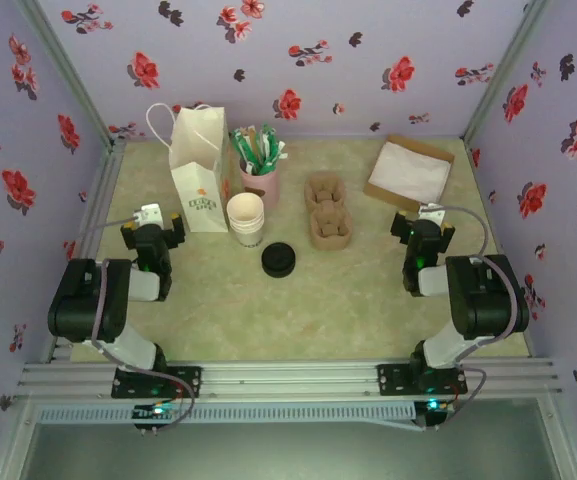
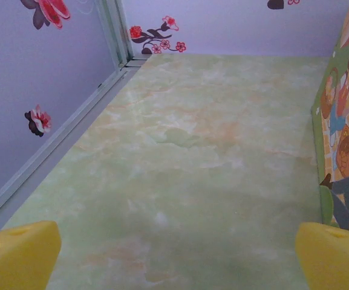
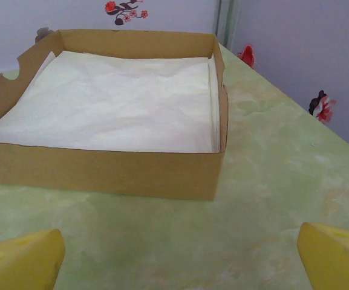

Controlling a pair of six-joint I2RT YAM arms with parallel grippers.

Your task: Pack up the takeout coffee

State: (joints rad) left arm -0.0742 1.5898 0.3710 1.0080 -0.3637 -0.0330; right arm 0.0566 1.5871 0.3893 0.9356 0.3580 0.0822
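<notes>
Both arms are parked at the near corners of the marbled green worktop (image 1: 218, 310).

- The left gripper (image 1: 154, 226) is spread wide, with nothing between its yellow fingertips (image 2: 17, 254). It faces bare worktop, and the printed side of the white paper carry bag (image 1: 198, 180) is at its right.
- The right gripper (image 1: 424, 228) is also spread wide and empty. It points at the shallow brown cardboard box lined with white paper (image 3: 114, 172), which is near but not touched.

The low round black piece is a stack of cup lids. It stands alone on open worktop, in front of the stack of cream paper cups (image 1: 246, 218) and near the brown pulp carrier (image 1: 328, 212). It touches neither of them.

The carrier lies flat and its pockets look unfilled. The pink cup of green sachets (image 1: 258, 170) stands behind the stack, just beside the bag.

Progress is judged to be at the very start:
- Nothing is gripped or lifted.
- Nothing is seated in a pocket.
- Whether anything is in the bag cannot be told, because its inside is not seen.

What is left appears to be the whole job: the coffee is to be packed.
</notes>
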